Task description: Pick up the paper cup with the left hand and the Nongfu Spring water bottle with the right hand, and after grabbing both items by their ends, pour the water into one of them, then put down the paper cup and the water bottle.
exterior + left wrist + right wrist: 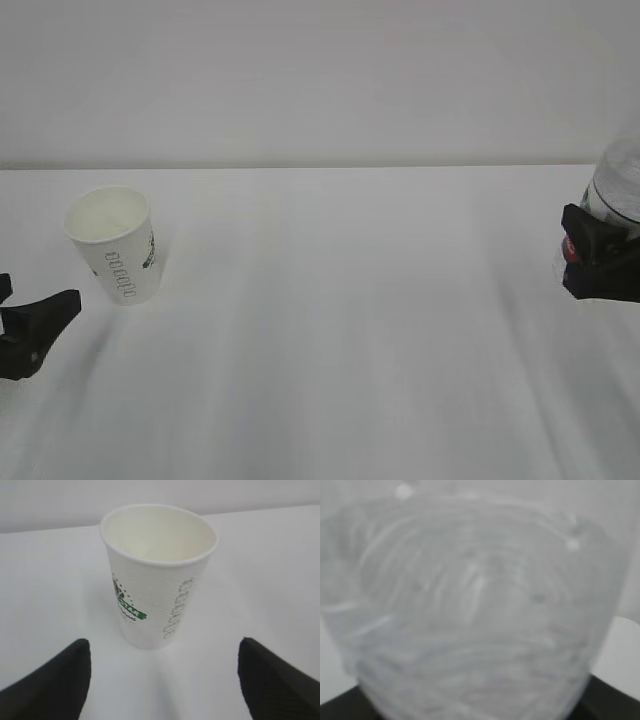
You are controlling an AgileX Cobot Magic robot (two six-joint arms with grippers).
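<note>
Paper cup (157,575): standing upright on the white table (350,330), at about nine o'clock in the exterior view; its mouth is facing up and nothing is touching it.
Cup contents: the inside is looking cream-white, and I cannot tell whether any water is sitting in it.
Left hand (162,680): hovering low over the table at about six o'clock from the cup in the left wrist view, its two black fingers (47,685) spread wide and gripping nothing, with clear table showing between them and the cup.
Nongfu Spring water bottle (618,185): sitting at the three o'clock edge of the exterior view, its ribbed clear body filling the right wrist view so closely that little else is showing there.
Right hand (595,255): clamping around the bottle near its red label, so the bottle is looking held.
Step in hand: judging by the layout, the cup is about to be picked up and the bottle is being held raised.
Doing it well: the left hand is better moving straight in toward twelve o'clock, bringing its fingers to either side of the light cup; the right hand is better keeping the bottle still and raised.
Risk: the uncapped bottle is likely spilling if tilted.
</note>
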